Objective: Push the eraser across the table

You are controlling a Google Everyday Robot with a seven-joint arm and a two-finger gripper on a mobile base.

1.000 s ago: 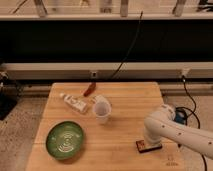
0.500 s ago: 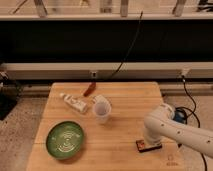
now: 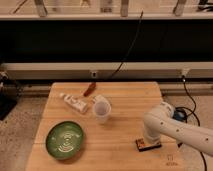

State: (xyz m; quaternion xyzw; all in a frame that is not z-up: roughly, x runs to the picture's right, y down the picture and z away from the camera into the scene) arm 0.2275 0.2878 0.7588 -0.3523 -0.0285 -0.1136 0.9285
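The eraser [image 3: 143, 145], a small flat dark block with orange-red edges, lies on the light wooden table [image 3: 125, 95] near its front right. My white arm reaches in from the right and bends down over it. My gripper [image 3: 149, 138] is at the arm's lower end, right at the eraser's right side and partly covering it. The arm's body hides the contact between them.
A green plate [image 3: 65, 140] sits at the front left. A white tube-like bottle [image 3: 74, 103] and a small red-brown item [image 3: 89, 90] lie at the back left. A clear cup [image 3: 101, 111] stands mid-table. Cables hang beyond the table's right and back edges.
The arm's lower end and the eraser have barely moved. The other objects have not moved.
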